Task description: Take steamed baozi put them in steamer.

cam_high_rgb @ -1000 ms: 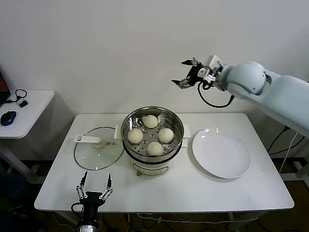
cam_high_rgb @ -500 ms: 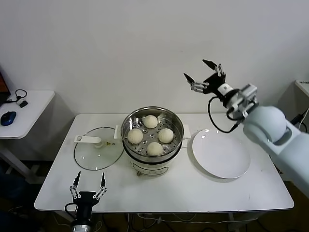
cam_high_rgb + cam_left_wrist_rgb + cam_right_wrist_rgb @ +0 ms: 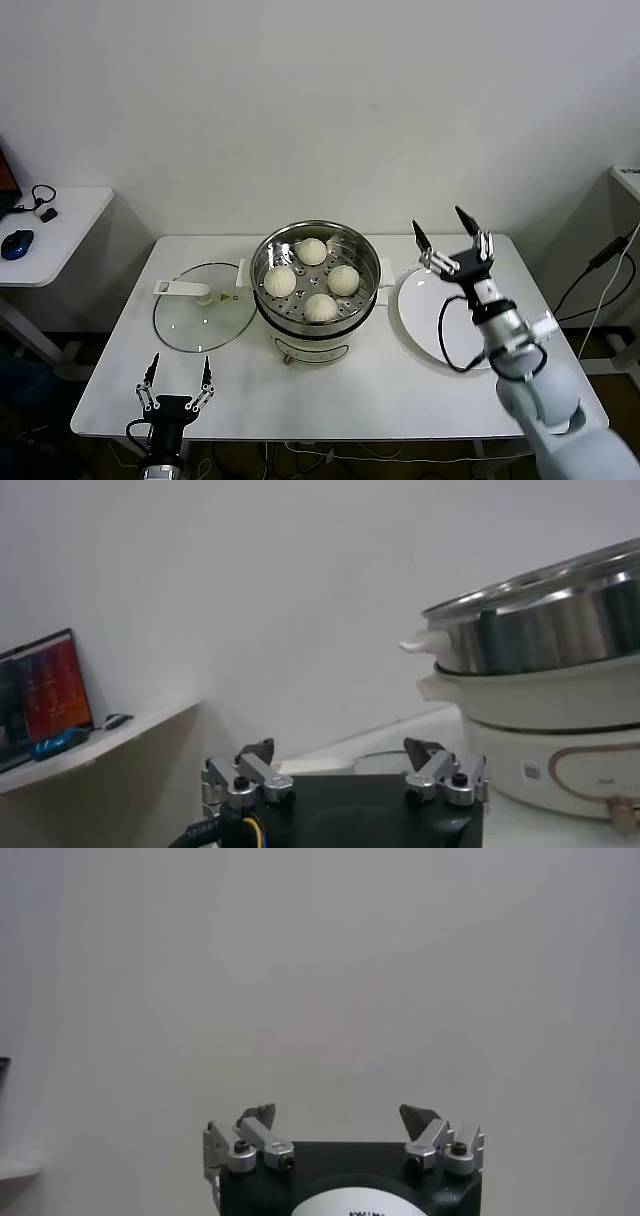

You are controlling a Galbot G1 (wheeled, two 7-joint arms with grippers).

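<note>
Sitting on the perforated tray inside the steamer [image 3: 316, 275], mid-table, are the steamed baozi [image 3: 311, 280], and I count four: one at the back, one left, one right, one at the front, close together but not squished. They look soft and light, pleated domed tops, so I'd guess they dent or tear easily and might be a bit tacky; best bet is a gentle pinch low on the sides across the widest part, not the crown. Otherwise there's one steamer, one glass lid [image 3: 197, 319] lying flat to its left and one white plate [image 3: 505, 335] to its right with nothing on it. So the job looks done to me. Right gripper [image 3: 452, 240] hangs above the plate's near-steamer edge, fingers spread wide, holding nothing. Left gripper [image 3: 177, 375] is parked at the table's [image 3: 400, 395] front edge, fingers apart too, also holding nothing.
</note>
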